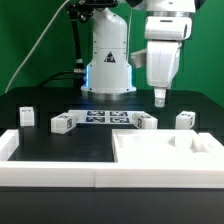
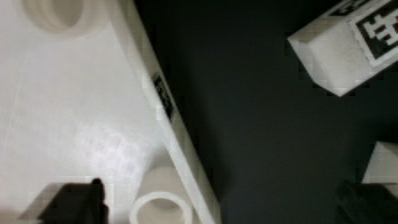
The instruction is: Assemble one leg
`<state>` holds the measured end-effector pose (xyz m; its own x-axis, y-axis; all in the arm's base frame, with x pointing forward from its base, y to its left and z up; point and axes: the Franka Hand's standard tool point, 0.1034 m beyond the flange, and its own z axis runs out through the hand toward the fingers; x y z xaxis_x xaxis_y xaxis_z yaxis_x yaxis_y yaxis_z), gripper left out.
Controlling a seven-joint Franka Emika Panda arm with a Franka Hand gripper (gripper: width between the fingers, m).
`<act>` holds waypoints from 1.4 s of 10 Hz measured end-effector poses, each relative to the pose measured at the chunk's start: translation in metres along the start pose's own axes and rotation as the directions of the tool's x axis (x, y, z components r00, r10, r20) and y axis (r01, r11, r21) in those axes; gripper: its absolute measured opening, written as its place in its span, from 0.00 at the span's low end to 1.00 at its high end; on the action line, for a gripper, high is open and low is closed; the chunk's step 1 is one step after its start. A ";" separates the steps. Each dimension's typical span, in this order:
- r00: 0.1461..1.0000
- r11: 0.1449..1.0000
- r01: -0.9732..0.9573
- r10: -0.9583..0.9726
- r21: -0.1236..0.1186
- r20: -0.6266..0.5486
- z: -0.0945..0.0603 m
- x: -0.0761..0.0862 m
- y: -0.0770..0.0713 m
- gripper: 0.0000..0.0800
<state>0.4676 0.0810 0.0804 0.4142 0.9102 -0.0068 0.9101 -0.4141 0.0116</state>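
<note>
gripper is hung wide open with nothing held, so it's best lowered dead-centre over a leg, sat just beside the big white panel, before being squeezed

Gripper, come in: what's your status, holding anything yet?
Gripper open, holding nothing, up off the table. Legs loose by the marker board, untouched. White panel's edge below.

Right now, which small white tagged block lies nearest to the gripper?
The leg farthest to the exterior view's right, standing beside the open gripper; the other three sit further left.
</note>
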 end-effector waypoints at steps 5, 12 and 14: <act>0.845 0.845 -0.534 0.535 0.021 -0.026 0.007 -0.001 -0.015 0.81; 0.399 0.401 -0.912 0.916 0.084 -0.035 0.012 0.021 -0.034 0.81; 0.187 0.188 -0.977 0.982 0.105 -0.013 0.013 0.025 -0.041 0.81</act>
<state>0.4409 0.1208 0.0668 0.9715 -0.2361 0.0229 -0.2329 -0.9677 -0.0961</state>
